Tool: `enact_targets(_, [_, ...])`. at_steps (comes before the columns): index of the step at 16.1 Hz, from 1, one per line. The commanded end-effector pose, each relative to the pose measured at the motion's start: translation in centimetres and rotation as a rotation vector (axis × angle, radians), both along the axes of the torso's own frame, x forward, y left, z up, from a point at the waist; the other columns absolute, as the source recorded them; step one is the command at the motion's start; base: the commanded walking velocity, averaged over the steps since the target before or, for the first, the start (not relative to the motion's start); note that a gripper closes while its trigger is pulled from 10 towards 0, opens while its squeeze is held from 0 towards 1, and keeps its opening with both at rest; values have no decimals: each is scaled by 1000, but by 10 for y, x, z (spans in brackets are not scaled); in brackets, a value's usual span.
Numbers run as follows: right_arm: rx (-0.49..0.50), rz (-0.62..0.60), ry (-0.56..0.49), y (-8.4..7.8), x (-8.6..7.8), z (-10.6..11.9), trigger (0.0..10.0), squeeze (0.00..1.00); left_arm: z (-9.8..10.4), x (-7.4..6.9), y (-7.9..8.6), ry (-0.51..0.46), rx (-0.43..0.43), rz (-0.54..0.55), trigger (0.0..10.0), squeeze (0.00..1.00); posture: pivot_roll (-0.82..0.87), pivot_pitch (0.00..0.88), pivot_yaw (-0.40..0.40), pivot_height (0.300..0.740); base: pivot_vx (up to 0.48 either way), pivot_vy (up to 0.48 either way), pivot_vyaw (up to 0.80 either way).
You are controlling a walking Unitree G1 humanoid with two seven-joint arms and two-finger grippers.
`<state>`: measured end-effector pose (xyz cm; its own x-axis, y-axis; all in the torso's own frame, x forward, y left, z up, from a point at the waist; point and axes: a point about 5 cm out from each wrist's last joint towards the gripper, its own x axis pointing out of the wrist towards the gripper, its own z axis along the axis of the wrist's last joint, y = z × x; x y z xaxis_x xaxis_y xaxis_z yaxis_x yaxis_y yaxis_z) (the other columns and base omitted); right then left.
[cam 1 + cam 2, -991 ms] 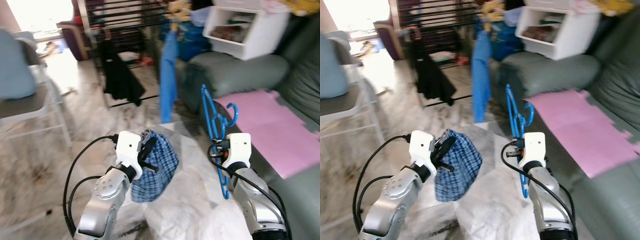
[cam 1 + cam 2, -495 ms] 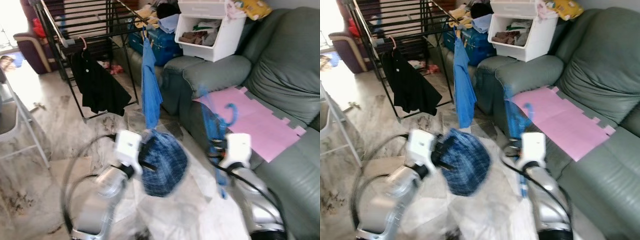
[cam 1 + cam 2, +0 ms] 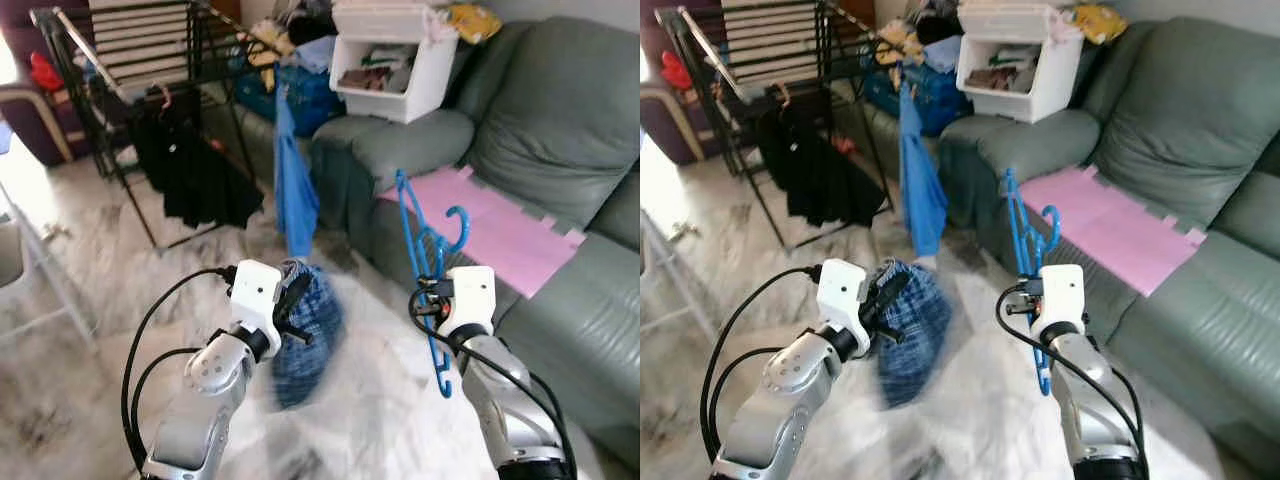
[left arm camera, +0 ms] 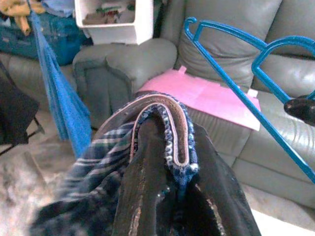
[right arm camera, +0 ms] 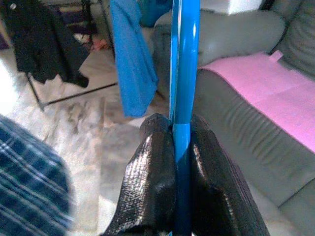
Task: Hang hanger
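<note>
Blue plastic hanger (image 3: 425, 262): clamped upright in right gripper (image 5: 181, 147), beside the sofa (image 3: 560, 130). Checked garment (image 3: 305, 330): waistband pinched in left gripper (image 4: 162, 162). Since a second earlier the view had swung away from the drying rack (image 3: 130, 60), now ahead-left; hanging judged pending, rack not yet reached.
</note>
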<state>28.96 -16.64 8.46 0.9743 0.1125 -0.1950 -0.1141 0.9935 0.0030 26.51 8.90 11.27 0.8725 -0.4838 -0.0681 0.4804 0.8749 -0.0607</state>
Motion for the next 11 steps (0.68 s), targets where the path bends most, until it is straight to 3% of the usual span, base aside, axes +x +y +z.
enact_targets(1, [8,7,-4,-1,1,3,10000,0,7,1,-5,-33,-1,-26,10000,0,-115,0,4,740,0,0,0])
enact_targets(7, [10,10,-2,1,0,2,10000,0,12,4,-5,-60,10,-54,10000,0,-116,0,17,740,0,0,0])
enact_targets(8, [10,10,-2,2,1,2,10000,0,14,3,-6,-98,35,-72,10000,0,-116,0,19,740,0,0,0])
enact_targets(11, [13,6,-4,3,1,2,10000,0,14,3,-5,-88,5,-63,10000,0,-114,0,24,740,0,-410,0])
